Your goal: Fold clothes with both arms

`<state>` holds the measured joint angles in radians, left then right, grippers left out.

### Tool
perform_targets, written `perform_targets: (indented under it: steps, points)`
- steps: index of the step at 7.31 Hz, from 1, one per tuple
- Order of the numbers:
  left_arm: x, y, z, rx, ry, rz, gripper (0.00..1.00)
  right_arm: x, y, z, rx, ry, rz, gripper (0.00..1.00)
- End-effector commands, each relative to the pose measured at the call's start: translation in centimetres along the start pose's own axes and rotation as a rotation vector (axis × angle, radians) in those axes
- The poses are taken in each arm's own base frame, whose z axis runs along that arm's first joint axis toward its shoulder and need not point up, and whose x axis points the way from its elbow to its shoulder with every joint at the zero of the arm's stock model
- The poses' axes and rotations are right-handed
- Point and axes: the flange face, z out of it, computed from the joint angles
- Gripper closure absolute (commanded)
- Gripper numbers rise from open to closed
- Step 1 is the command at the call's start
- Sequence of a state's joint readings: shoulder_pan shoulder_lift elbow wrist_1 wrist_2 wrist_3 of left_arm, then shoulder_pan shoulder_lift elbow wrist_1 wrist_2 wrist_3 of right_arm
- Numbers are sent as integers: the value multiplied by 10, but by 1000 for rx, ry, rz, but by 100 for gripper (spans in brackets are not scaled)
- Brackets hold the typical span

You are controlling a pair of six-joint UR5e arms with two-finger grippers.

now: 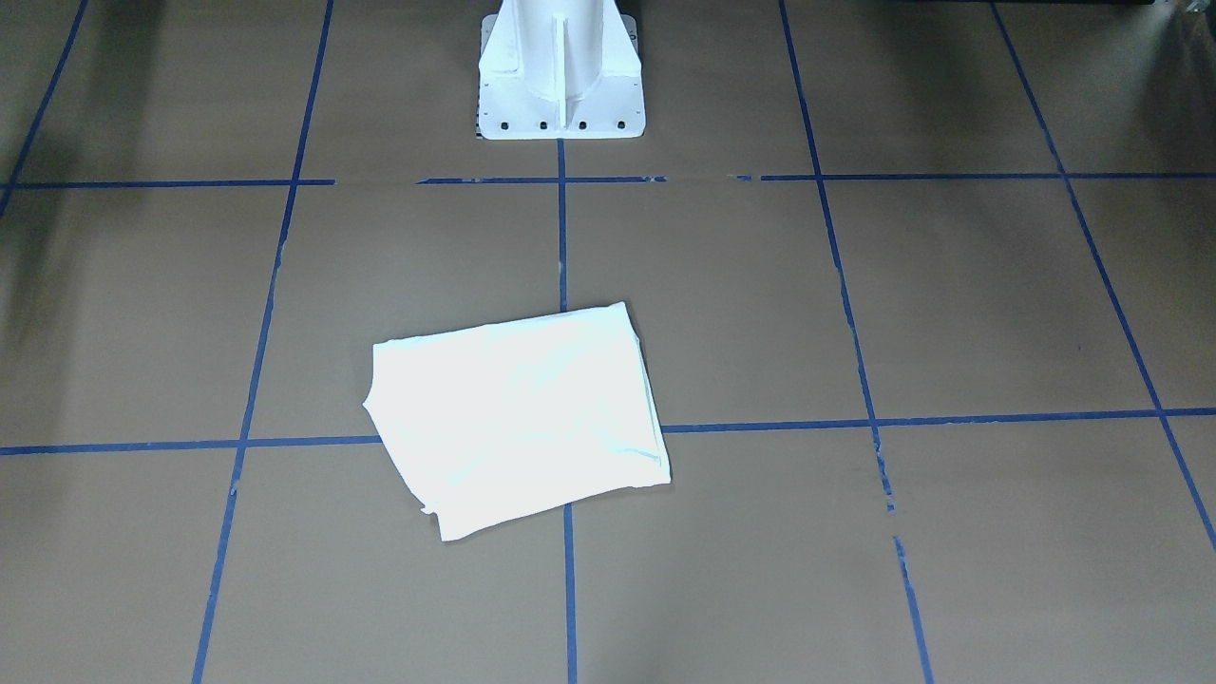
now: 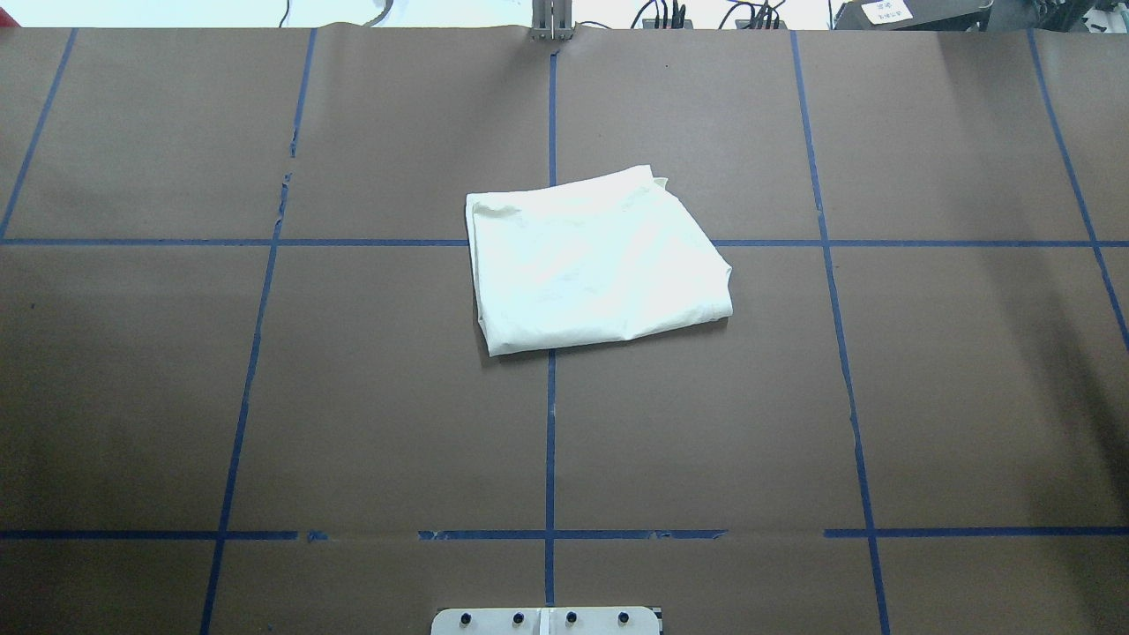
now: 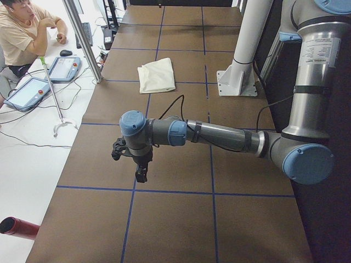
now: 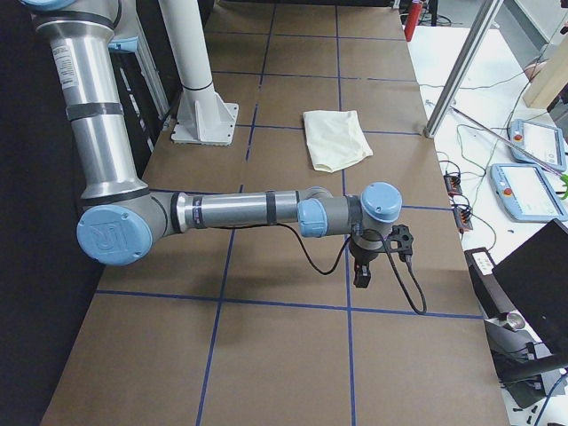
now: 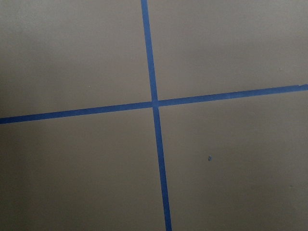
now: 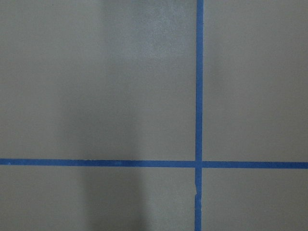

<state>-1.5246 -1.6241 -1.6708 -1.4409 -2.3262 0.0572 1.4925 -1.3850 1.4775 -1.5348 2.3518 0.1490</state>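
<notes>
Even light, shirt (image 1: 518,418) overexposed to glaring white, dim shadowed corners, sharp focus

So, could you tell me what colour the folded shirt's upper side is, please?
The folded shirt is plain cream-white, no print showing; clearest in the overhead exterior view.

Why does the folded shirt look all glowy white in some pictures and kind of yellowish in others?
Front-facing and overhead views: the shirt is overexposed, glaring bluish white, creases nearly lost. Exterior left and right views: it is exposed softer, so it looks cream and its folds show. Right wrist view: a pale sheen on the table, with a soft shadow beside it.
</notes>
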Motion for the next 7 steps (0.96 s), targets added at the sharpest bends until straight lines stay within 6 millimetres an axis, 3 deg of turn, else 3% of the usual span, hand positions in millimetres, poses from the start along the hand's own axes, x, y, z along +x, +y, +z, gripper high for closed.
perform_targets:
  steps: [1, 2, 7]
  points:
    - [-4, 3, 6, -11, 24, -13, 0, -3, 0, 2, 1, -5, -2, 0]
    - [-1, 8, 12, -16, 116, -26, 0, -5, 0, 4, -1, -9, -6, 0]
    - [-2, 0, 11, 4, 125, -9, 0, -8, 0, 7, -4, -6, -18, 0]
